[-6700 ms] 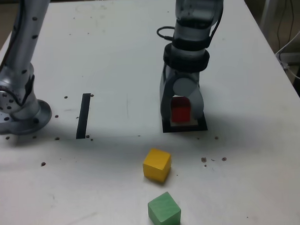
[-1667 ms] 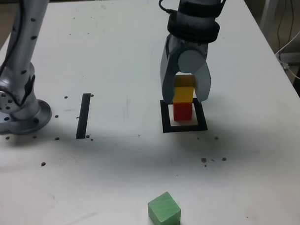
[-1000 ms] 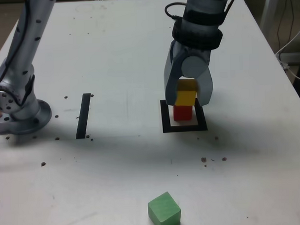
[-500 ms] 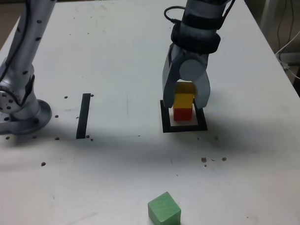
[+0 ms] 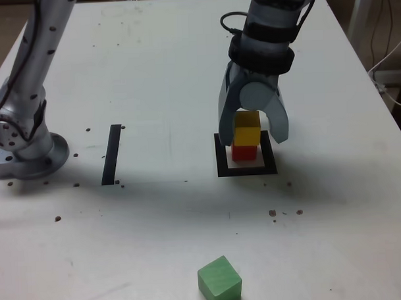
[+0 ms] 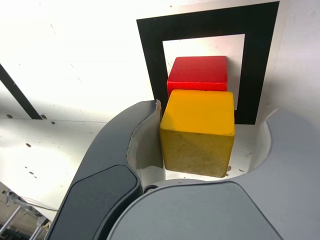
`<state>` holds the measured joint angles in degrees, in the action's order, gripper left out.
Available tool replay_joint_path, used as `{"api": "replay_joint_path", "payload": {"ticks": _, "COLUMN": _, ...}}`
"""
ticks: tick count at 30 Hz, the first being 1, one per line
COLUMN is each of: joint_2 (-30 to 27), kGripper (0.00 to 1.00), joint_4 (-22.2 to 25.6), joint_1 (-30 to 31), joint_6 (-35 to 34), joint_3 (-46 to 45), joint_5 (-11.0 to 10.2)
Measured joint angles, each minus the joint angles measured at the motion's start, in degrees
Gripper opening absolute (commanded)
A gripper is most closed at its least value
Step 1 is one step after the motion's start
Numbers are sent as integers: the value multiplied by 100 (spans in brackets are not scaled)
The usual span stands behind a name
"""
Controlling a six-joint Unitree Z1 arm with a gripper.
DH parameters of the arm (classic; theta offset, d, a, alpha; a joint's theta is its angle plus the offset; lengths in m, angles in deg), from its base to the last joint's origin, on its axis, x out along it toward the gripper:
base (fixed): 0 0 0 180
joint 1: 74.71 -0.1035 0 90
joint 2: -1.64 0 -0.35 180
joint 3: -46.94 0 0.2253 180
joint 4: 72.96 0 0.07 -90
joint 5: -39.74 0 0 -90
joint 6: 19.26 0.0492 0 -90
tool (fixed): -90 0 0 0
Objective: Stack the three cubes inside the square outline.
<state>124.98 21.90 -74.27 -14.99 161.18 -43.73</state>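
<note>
The yellow cube [image 5: 247,127] [image 6: 200,127] rests on top of the red cube [image 5: 244,151] [image 6: 197,75]. Both stand inside the square outline [image 5: 221,164] [image 6: 150,60], near its middle in the exterior view. My gripper [image 5: 253,136] [image 6: 214,115] hangs over this stack, open, one finger on each side of the yellow cube. In the wrist view one finger [image 6: 145,130] lies close against the yellow cube and the other finger [image 6: 285,145] stands clear of it. The green cube [image 5: 219,281] sits alone near the table's front edge.
A straight black strip [image 5: 112,154] lies on the white table [image 5: 157,217] to the exterior view's left of the outline. The arm's base [image 5: 26,153] stands at the far left. Cables [image 5: 388,64] hang past the table's right edge. Small dark specks dot the surface.
The fingers have spread apart off the yellow cube, which stays on the red cube. The green cube has not moved.
</note>
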Motion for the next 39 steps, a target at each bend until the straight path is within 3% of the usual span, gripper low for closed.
{"api": "replay_joint_path", "payload": {"ticks": 14, "joint_2": -1116, "kGripper": 99, "joint_4": 3, "joint_1": 325, "joint_6": -331, "joint_3": -269, "joint_5": -629}}
{"api": "replay_joint_path", "payload": {"ticks": 17, "joint_2": -1150, "kGripper": 99, "joint_4": 79, "joint_1": 500, "joint_6": -375, "joint_3": -240, "joint_5": -655}}
{"api": "replay_joint_path", "payload": {"ticks": 27, "joint_2": -1218, "kGripper": 99, "joint_4": 417, "joint_1": 1955, "joint_6": -591, "joint_3": 30, "joint_5": -583}}
{"api": "replay_joint_path", "payload": {"ticks": 39, "joint_2": -1164, "kGripper": 98, "joint_4": 441, "joint_1": 3300, "joint_6": -793, "joint_3": 45, "joint_5": -460}}
